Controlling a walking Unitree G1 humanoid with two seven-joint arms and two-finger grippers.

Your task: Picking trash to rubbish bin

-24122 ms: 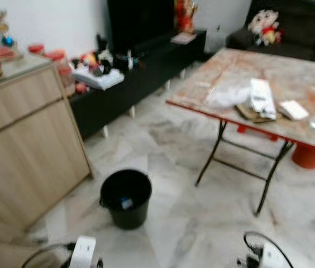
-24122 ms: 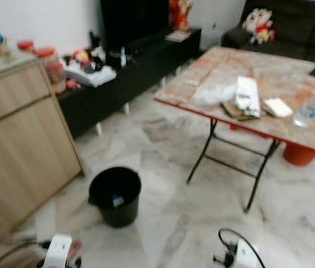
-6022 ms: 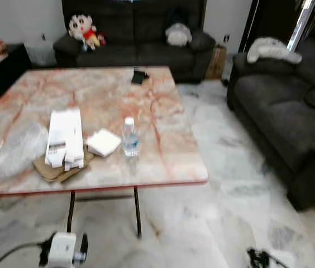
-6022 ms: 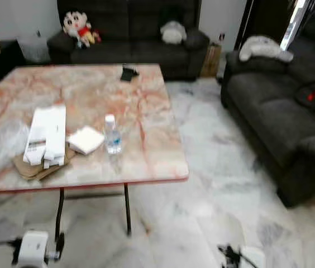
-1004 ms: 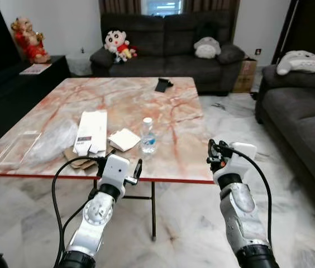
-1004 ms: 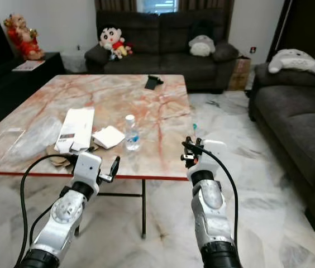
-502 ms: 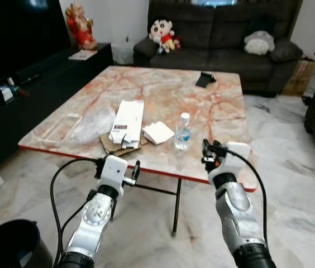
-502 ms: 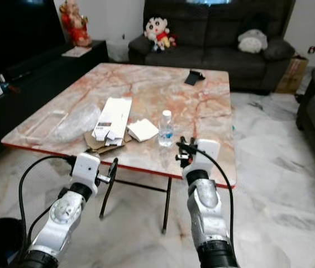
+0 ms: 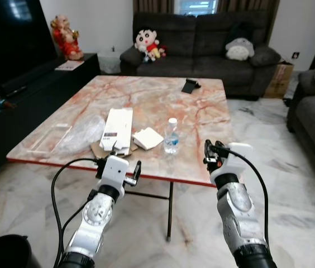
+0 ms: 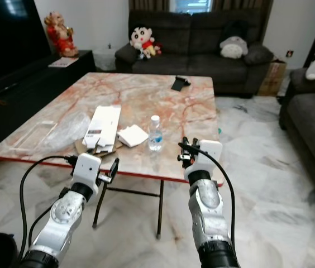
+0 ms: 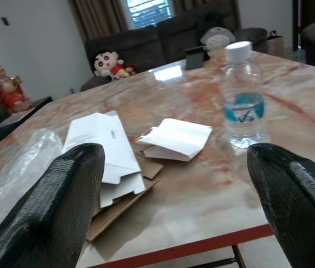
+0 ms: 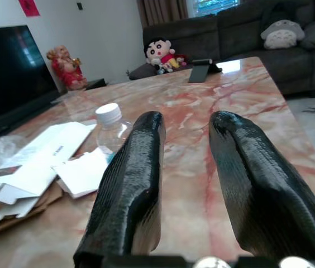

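Left eye view: marble-patterned worktop (image 9: 146,92) with a red edge, on a pale marble floor (image 9: 291,167); dark sofa (image 9: 202,33) with plush toys behind, black TV cabinet (image 9: 29,89) at the left. On the worktop, a flattened white carton (image 9: 117,128) over brown cardboard (image 9: 99,149), crumpled clear plastic (image 9: 82,132) beside it, a folded white paper (image 9: 147,138), a water bottle (image 9: 171,135), a dark phone (image 9: 189,86) further back. Black rubbish bin (image 9: 4,252) at the lower left corner. Left tool (image 9: 134,172) and right tool (image 9: 209,152) raised before the near edge, both empty.

Left wrist view: left fingers (image 11: 51,212) spread wide, framing paper and bottle; blue label there, unreadable.

Right wrist view: right fingers (image 12: 132,184) parted narrowly, holding nothing; small print on the carton, illegible
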